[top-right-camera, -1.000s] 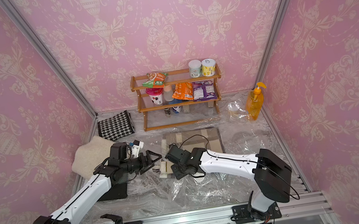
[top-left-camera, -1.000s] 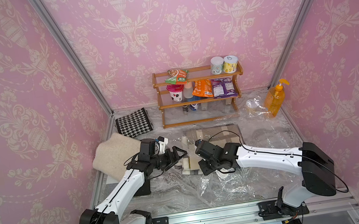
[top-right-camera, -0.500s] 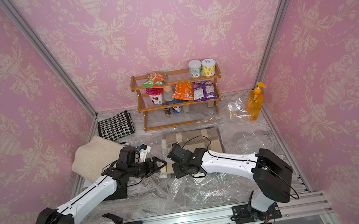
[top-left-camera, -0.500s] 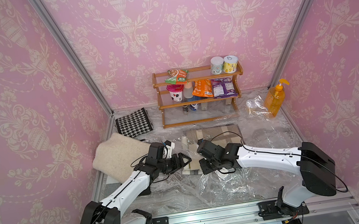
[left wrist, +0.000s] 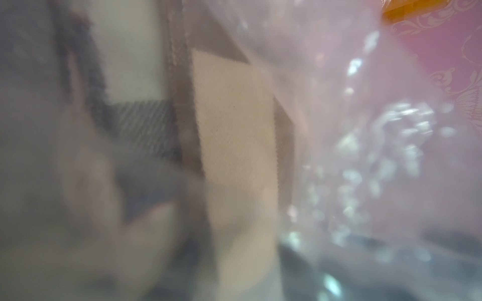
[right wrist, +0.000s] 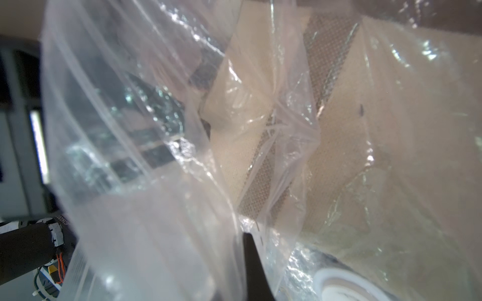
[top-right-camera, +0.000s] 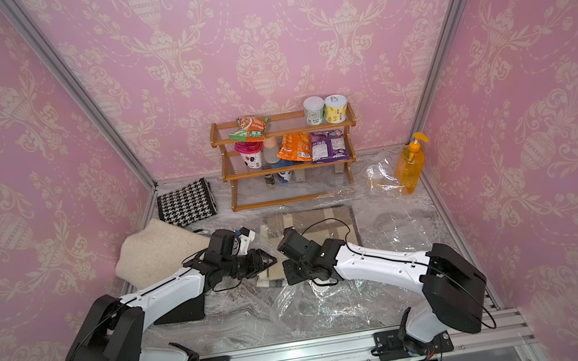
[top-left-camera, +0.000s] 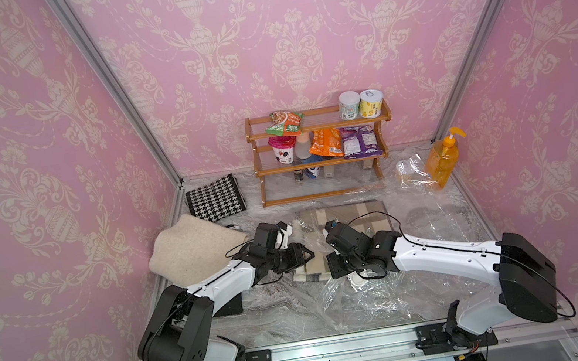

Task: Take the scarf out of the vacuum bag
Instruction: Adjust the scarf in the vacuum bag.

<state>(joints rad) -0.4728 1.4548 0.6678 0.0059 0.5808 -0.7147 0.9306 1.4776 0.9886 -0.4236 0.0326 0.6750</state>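
The vacuum bag [top-left-camera: 368, 295] lies crumpled on the table in front of the wooden rack [top-left-camera: 320, 163]. The plaid scarf [top-left-camera: 351, 215] sits under its film on the rack's side, and its white valve cap [top-left-camera: 358, 281] faces up. My right gripper [right wrist: 245, 234] is pressed together on a fold of the bag's film. My left gripper [top-left-camera: 306, 255] is at the scarf's near corner; its jaws are half open, though I cannot tell whether they are moving. A houndstooth cloth [top-left-camera: 216, 200] lies beside the rack.

Wooden rack [top-left-camera: 321, 195] standing mid-frame holding snacks [top-left-camera: 326, 143], orange pump bottle [top-left-camera: 443, 163] standing right, houndstooth cloth [top-left-camera: 215, 200], cream towel [top-left-camera: 193, 252] lying left.
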